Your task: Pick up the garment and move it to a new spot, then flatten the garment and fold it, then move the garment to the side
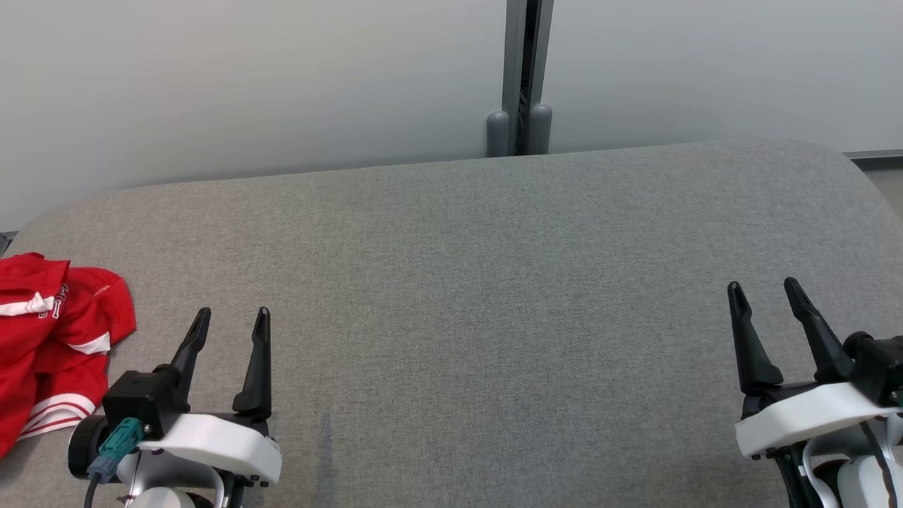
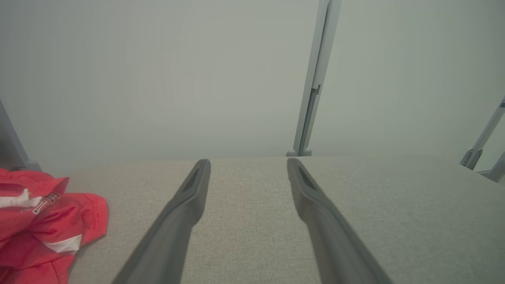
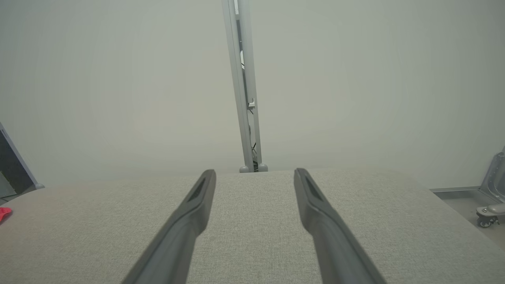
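Garment: the red garment (image 1: 49,339) is seen crumpled at the far left margin of the grey fabric surface (image 1: 494,282), cut off by the head view's edge.
Risk, edge: the bundle could be nudged off that margin if it is approached low and from the right.
Risk, grasp: only the nearest loose lobe may be pinched, so the rest could be dragged instead of lifted.
Left gripper (image 1: 233,312): held near the garment's right side, not touching, fingers pointing forward, jaws parted with nothing between them.
Right gripper (image 1: 763,283): parked at the far right, well apart from the garment, jaws likewise spread and empty.
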### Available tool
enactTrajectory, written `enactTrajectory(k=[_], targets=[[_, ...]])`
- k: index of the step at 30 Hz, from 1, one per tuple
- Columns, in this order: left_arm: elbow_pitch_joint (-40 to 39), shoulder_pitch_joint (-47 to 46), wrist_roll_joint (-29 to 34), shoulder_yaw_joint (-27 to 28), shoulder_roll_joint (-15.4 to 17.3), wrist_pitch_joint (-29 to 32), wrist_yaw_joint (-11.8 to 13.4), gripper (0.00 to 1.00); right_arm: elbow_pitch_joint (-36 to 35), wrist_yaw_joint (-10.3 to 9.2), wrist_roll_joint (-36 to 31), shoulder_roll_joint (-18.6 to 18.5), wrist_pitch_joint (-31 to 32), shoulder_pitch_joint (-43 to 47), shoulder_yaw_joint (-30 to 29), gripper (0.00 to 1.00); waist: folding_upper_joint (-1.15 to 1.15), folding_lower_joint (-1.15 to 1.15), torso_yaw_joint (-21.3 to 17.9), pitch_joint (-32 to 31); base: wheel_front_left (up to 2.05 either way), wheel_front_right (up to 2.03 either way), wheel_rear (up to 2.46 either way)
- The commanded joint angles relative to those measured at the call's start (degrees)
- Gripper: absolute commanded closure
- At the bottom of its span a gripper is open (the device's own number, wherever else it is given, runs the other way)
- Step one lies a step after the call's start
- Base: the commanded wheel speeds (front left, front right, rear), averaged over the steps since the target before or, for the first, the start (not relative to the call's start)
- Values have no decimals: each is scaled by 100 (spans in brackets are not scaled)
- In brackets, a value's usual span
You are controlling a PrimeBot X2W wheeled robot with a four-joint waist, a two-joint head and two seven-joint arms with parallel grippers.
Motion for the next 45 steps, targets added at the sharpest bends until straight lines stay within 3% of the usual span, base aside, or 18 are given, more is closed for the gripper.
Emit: enactTrajectory(k=[1, 19, 45], targets=[[1, -126, 115, 0, 62, 13, 37, 0, -11, 9, -44, -17, -67, 30, 15, 0, 0, 0, 0, 4, 0, 0, 0], [125, -193, 355, 40, 70, 126, 163, 0, -203, 10, -357, 28, -345, 209, -68, 0, 0, 0, 22, 7, 0, 0, 0], [154, -240, 230, -47, 89, 172, 203, 0, -217, 10, -28, 117, -180, 261, -210, 0, 0, 0, 90, 47, 0, 0, 0]])
